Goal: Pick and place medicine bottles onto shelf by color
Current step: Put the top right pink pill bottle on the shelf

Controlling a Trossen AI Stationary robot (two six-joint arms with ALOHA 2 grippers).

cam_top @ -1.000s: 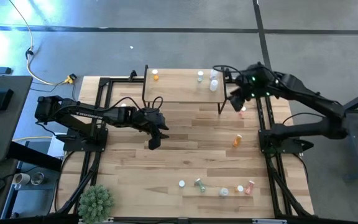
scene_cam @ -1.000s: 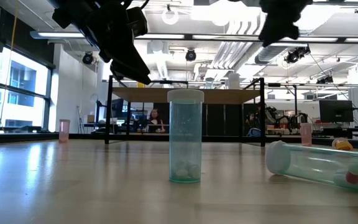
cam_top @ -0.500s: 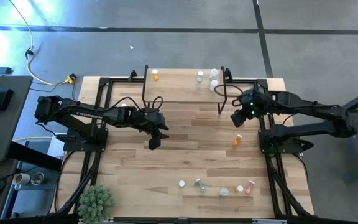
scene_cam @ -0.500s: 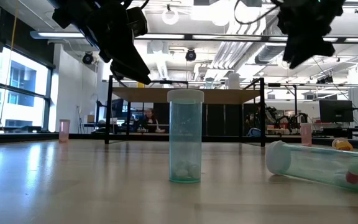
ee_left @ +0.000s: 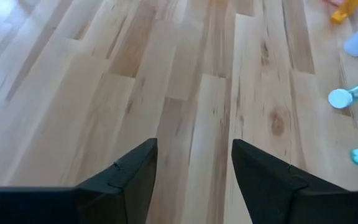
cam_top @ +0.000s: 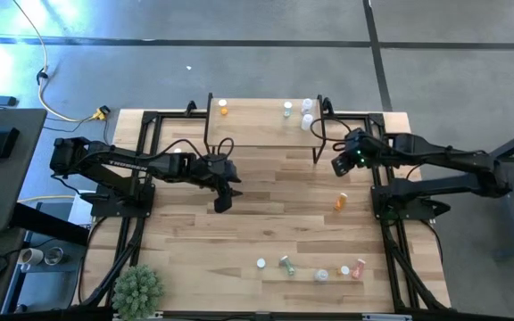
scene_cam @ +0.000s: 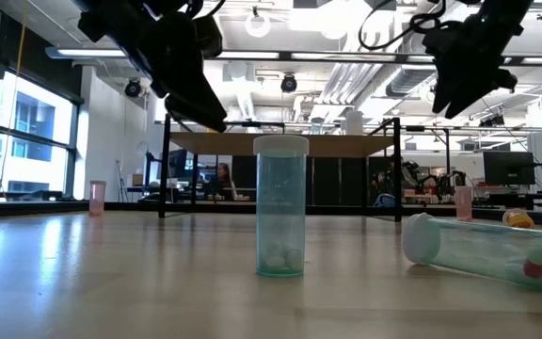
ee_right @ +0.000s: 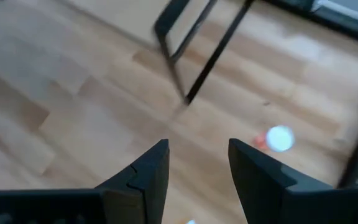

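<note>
The right end effector (cam_top: pixel 343 167) hangs just off the shelf's (cam_top: pixel 261 125) right front leg, its fingers apart with nothing between them. The bottle nearest to it is a pink-bodied, white-capped one that the right wrist view shows standing on the tabletop (cam_top: pixel 266 214) ahead of the fingers (ee_right: pixel 143 176), close by the shelf's right legs (ee_right: pixel 204 53); its long axis is upright, so it presents its round white cap (ee_right: pixel 279 138) to the camera. In the high view this bottle is hidden beneath the arm. An orange bottle (cam_top: pixel 340 201) lies on its side on the tabletop, farther from the shelf than the right end effector and also nearer the right arm. The left end effector (cam_top: pixel 222 201), fingers apart and empty, hovers over bare boards well in front of the shelf's left half, with no bottle near it. On the shelf stand an orange bottle (cam_top: pixel 223 108) at the left end and a green and two white bottles (cam_top: pixel 307 114) at the right end. The right arm is judged the better placed for the next pick.
</note>
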